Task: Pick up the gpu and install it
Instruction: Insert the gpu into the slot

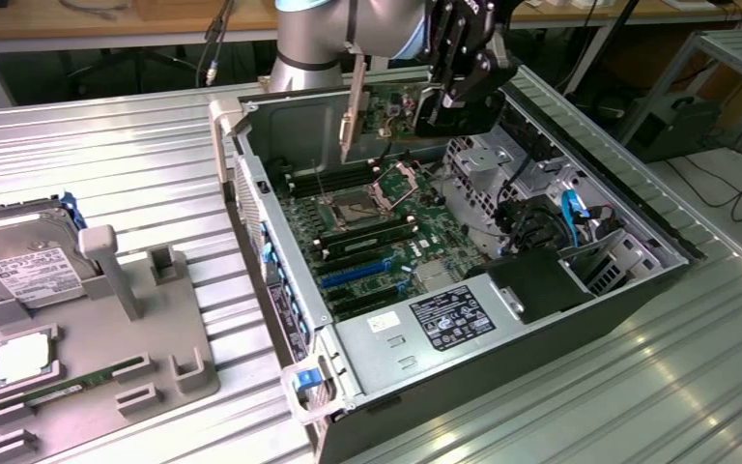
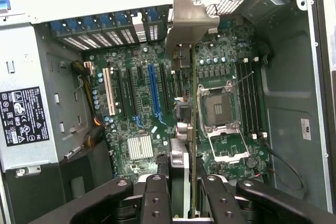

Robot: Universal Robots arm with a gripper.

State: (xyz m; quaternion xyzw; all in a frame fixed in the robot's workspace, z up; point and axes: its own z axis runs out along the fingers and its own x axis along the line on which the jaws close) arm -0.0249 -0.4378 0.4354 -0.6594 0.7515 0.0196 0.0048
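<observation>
Gripper [image 1: 452,114] is clamped on the gpu [image 1: 390,106], held on edge above the far end of the open computer case [image 1: 629,222], which lies on the ribbed metal surface [image 1: 127,164]. The card's long axis runs parallel to the motherboard's [image 1: 397,242] expansion slots [image 1: 345,280]. These lie nearer, beyond the CPU socket [image 1: 345,205]. Clearance judged tight.

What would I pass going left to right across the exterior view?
Hard drive → grey parts holder → computer case wall → gpu → gripper clamped on it → blue cable.
</observation>
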